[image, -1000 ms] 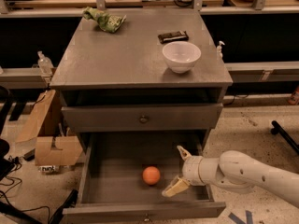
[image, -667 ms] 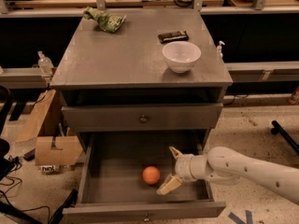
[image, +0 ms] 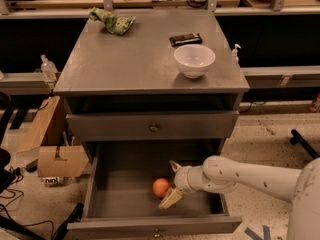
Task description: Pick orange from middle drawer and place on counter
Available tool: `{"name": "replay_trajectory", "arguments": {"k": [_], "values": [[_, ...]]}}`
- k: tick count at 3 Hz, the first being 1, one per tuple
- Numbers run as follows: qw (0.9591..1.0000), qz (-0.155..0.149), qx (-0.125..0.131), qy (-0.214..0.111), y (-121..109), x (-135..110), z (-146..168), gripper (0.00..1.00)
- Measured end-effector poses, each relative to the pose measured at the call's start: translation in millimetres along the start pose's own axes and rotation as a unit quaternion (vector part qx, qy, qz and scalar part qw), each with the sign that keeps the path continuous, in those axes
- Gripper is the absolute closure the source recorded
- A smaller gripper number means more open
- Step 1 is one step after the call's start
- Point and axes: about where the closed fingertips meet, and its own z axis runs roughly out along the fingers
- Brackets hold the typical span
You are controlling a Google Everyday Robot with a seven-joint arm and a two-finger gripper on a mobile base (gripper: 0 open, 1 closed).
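The orange [image: 161,187] lies on the floor of the open middle drawer [image: 120,191], near its centre. My gripper [image: 172,183] reaches in from the right on a white arm and is open. Its fingers [image: 170,199] stand one behind and one in front of the orange's right side, just beside it. The grey counter [image: 135,59] is the cabinet's top, above the drawers.
On the counter stand a white bowl [image: 194,60], a dark flat packet [image: 185,39] and a green crumpled bag [image: 112,21]. A closed drawer front with a knob [image: 153,127] sits above the open one. Cardboard boxes [image: 55,159] stand on the floor at the left.
My gripper has moved left inside the drawer, from well right of the orange to right beside it. The orange has not moved.
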Motion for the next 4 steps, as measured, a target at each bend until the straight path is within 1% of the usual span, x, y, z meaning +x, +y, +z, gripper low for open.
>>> {"name": "replay_trajectory", "arguments": {"k": [1,2,3,4], "values": [[0.9996,-0.009,-0.003,0.025,4.5,10.2,23.4,0.0],[0.9987,-0.012,-0.006,0.05,13.5,25.8,43.7,0.21],[0.9983,-0.013,-0.007,0.057,17.4,30.2,51.0,0.43],[0.9978,-0.009,0.003,0.066,19.7,12.5,42.1,0.66]]}}
